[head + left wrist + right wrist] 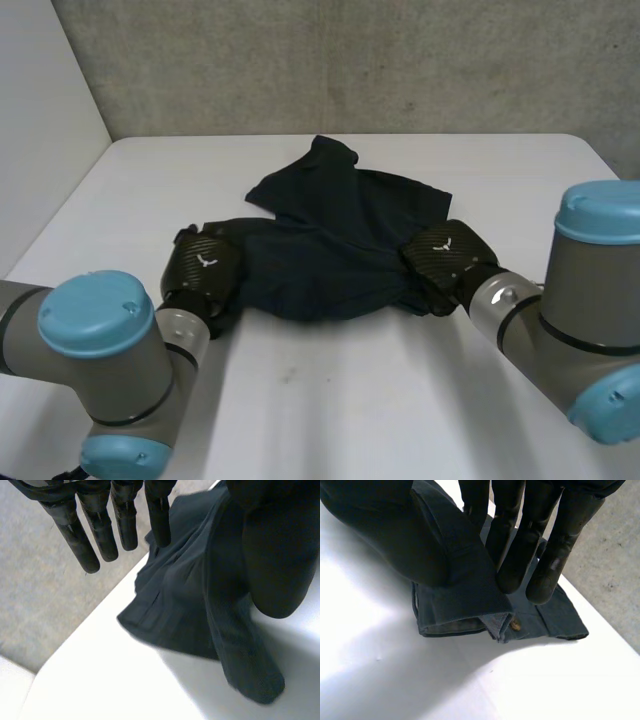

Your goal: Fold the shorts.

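Two hands, left hand (200,268) open with fingers straight and spread, cloth rising beside its thumb, right hand (448,255) pinching a folded edge between straight fingers and thumb, dark shorts (330,240) rumpled between them, mid-bench (350,400).

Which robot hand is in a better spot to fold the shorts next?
Probably the right hand: it pinches the edge of the shorts between fingers and thumb. The left hand has straight fingers, holding nothing.
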Tool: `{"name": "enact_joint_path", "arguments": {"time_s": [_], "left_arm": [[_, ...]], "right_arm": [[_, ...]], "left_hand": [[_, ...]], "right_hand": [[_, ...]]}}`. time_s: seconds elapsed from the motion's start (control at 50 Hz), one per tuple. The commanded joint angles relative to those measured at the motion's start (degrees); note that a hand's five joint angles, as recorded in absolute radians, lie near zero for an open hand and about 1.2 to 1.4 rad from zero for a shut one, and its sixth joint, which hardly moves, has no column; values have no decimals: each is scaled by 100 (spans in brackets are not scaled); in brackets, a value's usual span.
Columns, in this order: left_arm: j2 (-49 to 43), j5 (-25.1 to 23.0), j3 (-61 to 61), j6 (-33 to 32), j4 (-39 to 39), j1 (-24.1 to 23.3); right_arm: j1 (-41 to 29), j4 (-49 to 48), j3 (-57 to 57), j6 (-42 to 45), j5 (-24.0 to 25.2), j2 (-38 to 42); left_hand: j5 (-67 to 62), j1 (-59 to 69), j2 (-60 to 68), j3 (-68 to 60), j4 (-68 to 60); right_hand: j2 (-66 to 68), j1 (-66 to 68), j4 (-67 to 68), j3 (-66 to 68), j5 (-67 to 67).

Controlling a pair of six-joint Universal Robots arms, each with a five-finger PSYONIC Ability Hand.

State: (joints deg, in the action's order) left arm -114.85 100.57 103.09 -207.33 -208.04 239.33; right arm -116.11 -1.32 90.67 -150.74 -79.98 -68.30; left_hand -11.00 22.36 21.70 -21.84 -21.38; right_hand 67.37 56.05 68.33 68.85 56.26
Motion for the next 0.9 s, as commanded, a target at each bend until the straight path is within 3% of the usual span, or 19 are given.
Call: {"name": "enact_joint_path", "arguments": {"time_s": [0.02, 0.2, 0.28, 0.38, 0.4, 0.48, 0.62, 0.78, 0.9], "left_arm": [[-29, 6, -17, 472, 176, 333], [112, -29, -61, 1089, 439, 501], [147, -283, -122, 1300, 729, 641], [147, -1222, -254, 1721, 1265, 887], [147, -1572, -306, 1905, 1475, 974], [199, -2093, -491, 2135, 1959, 1247], [1104, -1980, -728, 1977, 2408, 1362], [3053, -1831, -825, 679, 3023, 1345], [3645, -1734, -764, 175, 3270, 1187]], "right_arm": [[150, -351, 478, -333, 299, -149], [150, -448, 505, -438, 317, -166], [159, -456, 513, -518, 316, -166], [159, -527, 505, -535, 308, -175], [168, -527, 505, -535, 308, -175], [159, -500, 461, -500, 290, -245], [176, -334, 162, -325, 246, -824], [343, 1010, -760, 378, 194, -1791], [308, 1758, -1367, 624, 53, -1933]], "left_hand": [[-217, 80, 146, -133, -178], [-838, 701, 767, -754, -799], [-2584, 2448, 2514, -2500, -2546], [-5644, 5508, 5574, -5560, -5606], [-5898, 5761, 5827, -5814, -5859], [-5900, 5764, 5830, -5816, -5862], [-5900, 5764, 5830, -5816, -5862], [-5900, 5764, 5830, -5816, -5862], [-5900, 5764, 5830, -5816, -5862]], "right_hand": [[1263, 2395, 1167, 1115, 1374], [1263, 2395, 1167, 1115, 1374], [1263, 2395, 1167, 1115, 1374], [1263, 2395, 1167, 1115, 1374], [1263, 2395, 1167, 1115, 1374], [1263, 2395, 1167, 1115, 1374], [1263, 2395, 1167, 1115, 1374], [1263, 2395, 1167, 1115, 1374], [1263, 2395, 1167, 1115, 1374]]}}
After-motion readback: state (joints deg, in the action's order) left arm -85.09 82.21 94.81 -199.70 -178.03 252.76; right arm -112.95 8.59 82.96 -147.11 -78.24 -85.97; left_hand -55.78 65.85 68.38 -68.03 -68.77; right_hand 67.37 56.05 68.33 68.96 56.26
